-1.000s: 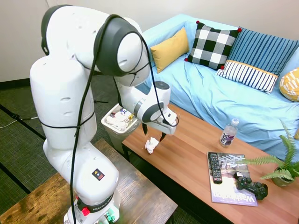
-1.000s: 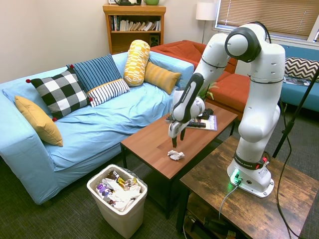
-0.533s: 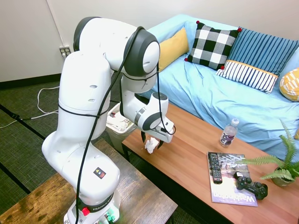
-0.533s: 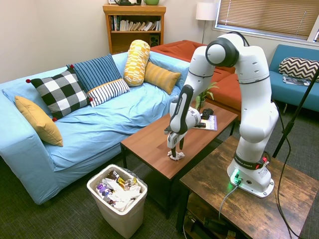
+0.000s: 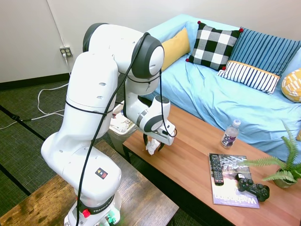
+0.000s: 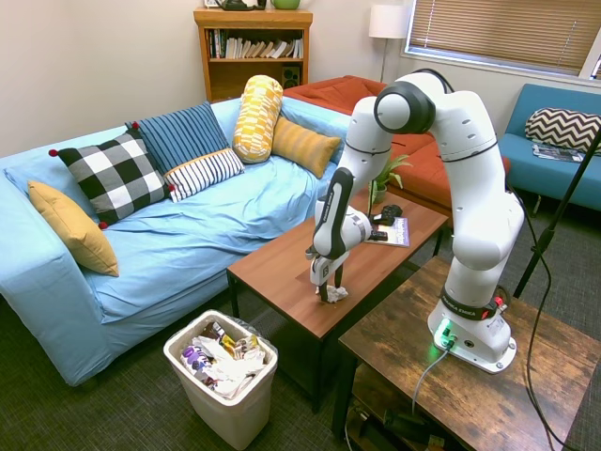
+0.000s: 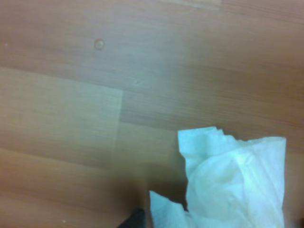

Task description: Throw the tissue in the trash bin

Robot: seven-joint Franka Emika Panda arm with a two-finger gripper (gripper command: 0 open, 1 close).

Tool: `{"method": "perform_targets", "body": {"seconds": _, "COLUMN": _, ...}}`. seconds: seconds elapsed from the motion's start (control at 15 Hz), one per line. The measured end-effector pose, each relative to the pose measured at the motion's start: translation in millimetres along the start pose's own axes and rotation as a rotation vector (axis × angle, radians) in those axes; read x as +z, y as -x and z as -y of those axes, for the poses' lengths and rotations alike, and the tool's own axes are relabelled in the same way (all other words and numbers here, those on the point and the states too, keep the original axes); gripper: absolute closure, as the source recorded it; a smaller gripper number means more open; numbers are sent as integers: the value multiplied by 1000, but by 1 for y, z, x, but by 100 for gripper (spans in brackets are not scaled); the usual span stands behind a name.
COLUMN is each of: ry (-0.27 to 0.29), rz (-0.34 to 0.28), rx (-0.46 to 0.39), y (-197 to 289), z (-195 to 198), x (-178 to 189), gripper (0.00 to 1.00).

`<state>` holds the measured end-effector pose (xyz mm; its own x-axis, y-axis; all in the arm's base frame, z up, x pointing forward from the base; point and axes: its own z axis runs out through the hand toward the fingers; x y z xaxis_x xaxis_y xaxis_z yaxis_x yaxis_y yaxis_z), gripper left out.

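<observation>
The tissue (image 5: 150, 147) is a small crumpled white wad lying on the wooden coffee table (image 5: 188, 160) near its corner. It also shows as a tissue (image 6: 336, 294) in the second exterior view and fills a corner of the wrist view as white folds (image 7: 232, 180). My gripper (image 5: 153, 145) is down at the table surface, open, with a dark finger on either side of the wad. The trash bin (image 6: 225, 404) stands on the floor just off that table corner, white with a liner, full of papers and wrappers. In the first exterior view the trash bin (image 5: 120, 126) is mostly hidden behind my arm.
Further along the table are a water bottle (image 5: 229, 134), a magazine (image 5: 233, 188) with a remote (image 5: 216, 169) on it, a black game controller (image 5: 252, 186) and a potted plant (image 5: 284, 169). A blue sofa (image 6: 188, 225) with cushions runs along the table's far side.
The gripper came down from above the tissue to the table, and its fingers now sit around the wad. The tissue has not moved.
</observation>
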<state>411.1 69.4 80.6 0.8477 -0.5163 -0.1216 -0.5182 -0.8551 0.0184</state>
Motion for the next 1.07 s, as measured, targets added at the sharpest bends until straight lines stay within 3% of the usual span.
{"method": "perform_targets", "body": {"seconds": 0.73, "ry": -22, "rz": 8, "rx": 2, "y": -6, "z": -5, "x": -3, "gripper": 100}}
{"method": "perform_targets", "body": {"seconds": 0.93, "ry": -29, "rz": -25, "rx": -17, "y": -4, "z": 19, "x": -37, "gripper": 100}}
{"method": "perform_targets", "body": {"seconds": 1.07, "ry": -14, "rz": -73, "rx": -47, "y": 6, "z": 59, "x": -78, "gripper": 100}}
